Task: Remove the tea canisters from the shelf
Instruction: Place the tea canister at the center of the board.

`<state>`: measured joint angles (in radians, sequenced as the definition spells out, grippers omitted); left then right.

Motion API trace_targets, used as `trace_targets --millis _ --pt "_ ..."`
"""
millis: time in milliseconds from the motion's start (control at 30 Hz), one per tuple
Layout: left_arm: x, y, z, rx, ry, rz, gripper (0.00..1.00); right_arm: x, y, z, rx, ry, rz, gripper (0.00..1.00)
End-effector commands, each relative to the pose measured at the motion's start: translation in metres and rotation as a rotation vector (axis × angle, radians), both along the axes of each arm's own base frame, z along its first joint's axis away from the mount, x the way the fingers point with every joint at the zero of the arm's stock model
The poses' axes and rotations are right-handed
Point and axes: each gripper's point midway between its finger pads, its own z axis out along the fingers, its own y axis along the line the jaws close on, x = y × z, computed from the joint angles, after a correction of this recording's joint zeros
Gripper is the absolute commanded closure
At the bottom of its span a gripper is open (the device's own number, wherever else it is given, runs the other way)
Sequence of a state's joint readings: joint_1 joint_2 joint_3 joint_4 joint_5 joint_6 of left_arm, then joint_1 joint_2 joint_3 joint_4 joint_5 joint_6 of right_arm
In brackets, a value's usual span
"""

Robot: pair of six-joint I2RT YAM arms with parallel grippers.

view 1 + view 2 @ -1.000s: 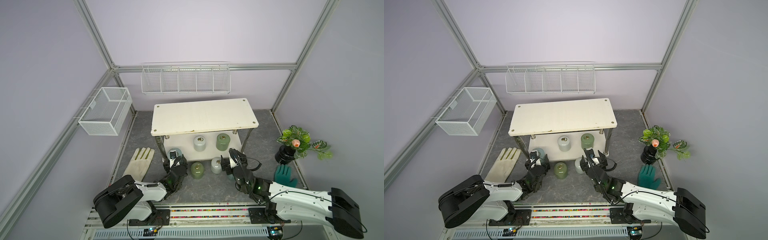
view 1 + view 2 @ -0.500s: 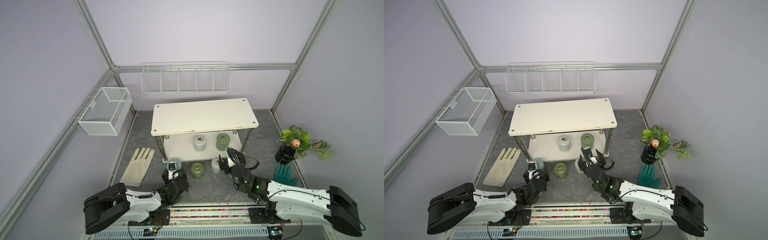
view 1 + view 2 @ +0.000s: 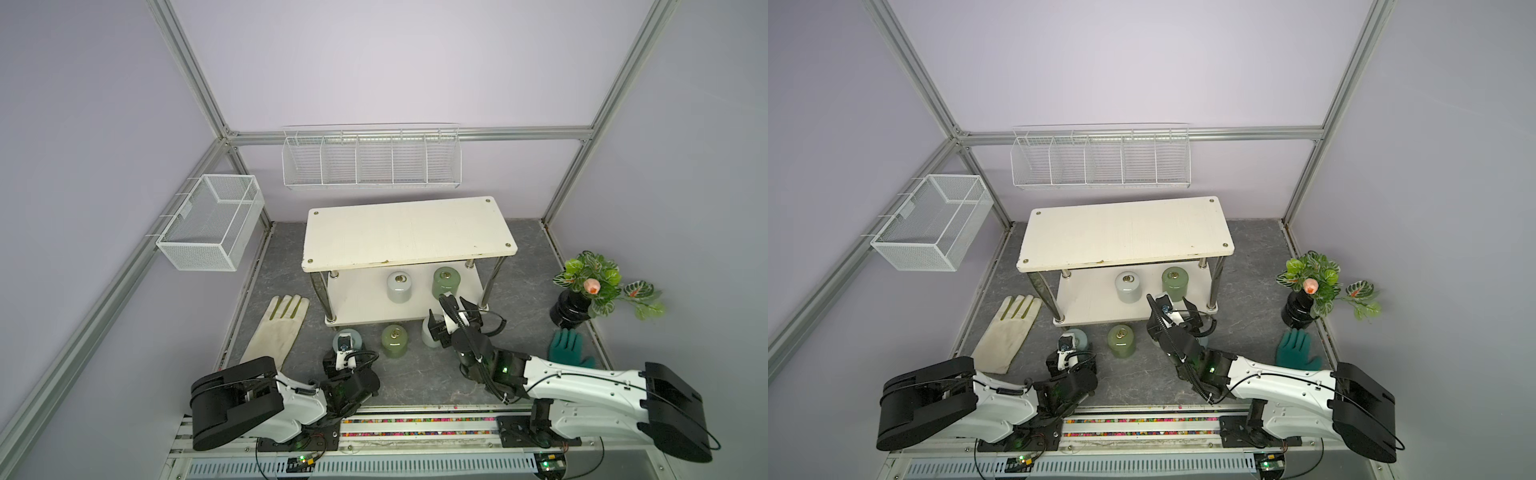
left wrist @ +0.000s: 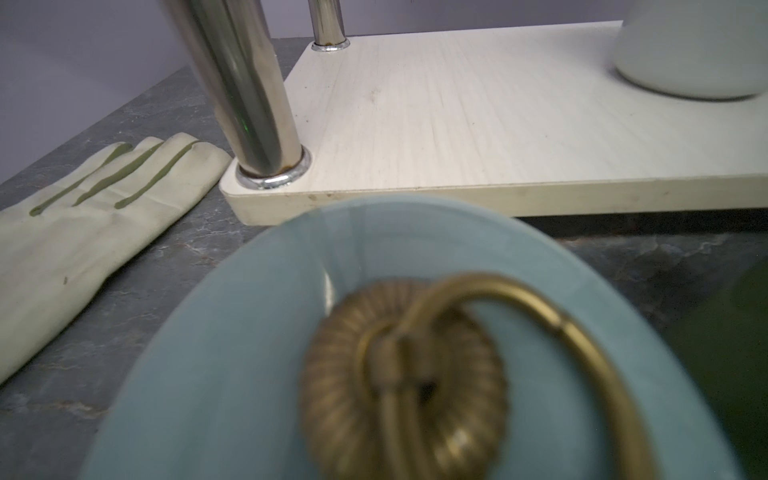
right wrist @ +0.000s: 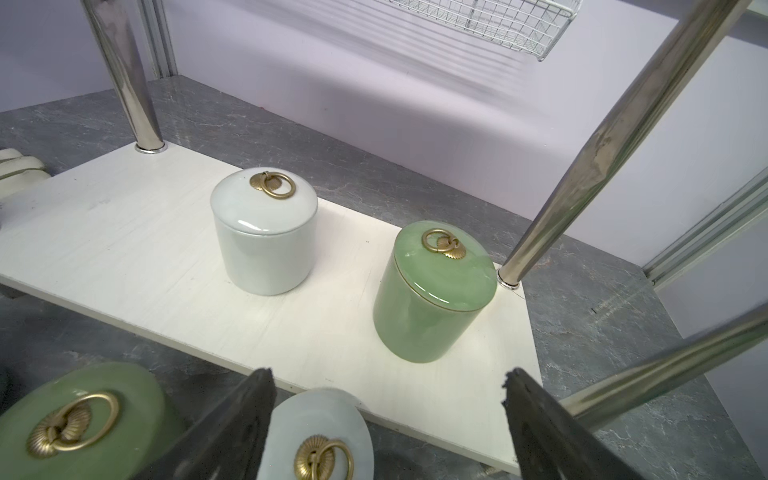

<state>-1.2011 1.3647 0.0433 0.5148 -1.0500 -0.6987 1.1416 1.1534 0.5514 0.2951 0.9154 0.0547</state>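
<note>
- The left tool (image 3: 343, 351) hangs right over the pale blue glossy ceramic canister (image 4: 249, 332). That one stands on the grey marbled desk (image 3: 415, 386), just near of the cream-white two-tier shelf (image 3: 407, 232). No fingers show, but it is released.
- The right tool (image 5: 388, 374) is spread wide and released, straddling a pale ceramic canister (image 5: 320, 419) on the desk. An olive green ceramic canister (image 3: 394, 340) sits to its left.
- Two remain on the lower board: a white domed-lid canister (image 5: 266, 241) and a green brass-ringed canister (image 5: 432, 291).
- Danger! Reaching in, a finger could clip the chrome leg (image 5: 598, 158). It could also topple the pale canister beneath.
</note>
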Motion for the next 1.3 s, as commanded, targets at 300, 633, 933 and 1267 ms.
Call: trace_targets --millis 300,633,933,1267 --pt "0.003 -0.004 0.004 -0.047 -0.031 0.02 0.0 0.002 0.013 0.006 -0.017 -0.01 0.014 0.11" --pt "0.007 -0.007 0.023 -0.001 -0.031 0.041 0.0 0.001 0.012 0.006 -0.007 -0.018 0.019 0.11" --pt "0.002 0.008 0.044 -0.058 -0.049 0.079 0.0 -0.002 0.013 0.007 0.009 -0.028 0.034 0.11" --pt "0.014 -0.025 0.087 -0.003 -0.096 0.005 0.0 -0.003 0.008 0.013 0.025 -0.048 0.022 0.11"
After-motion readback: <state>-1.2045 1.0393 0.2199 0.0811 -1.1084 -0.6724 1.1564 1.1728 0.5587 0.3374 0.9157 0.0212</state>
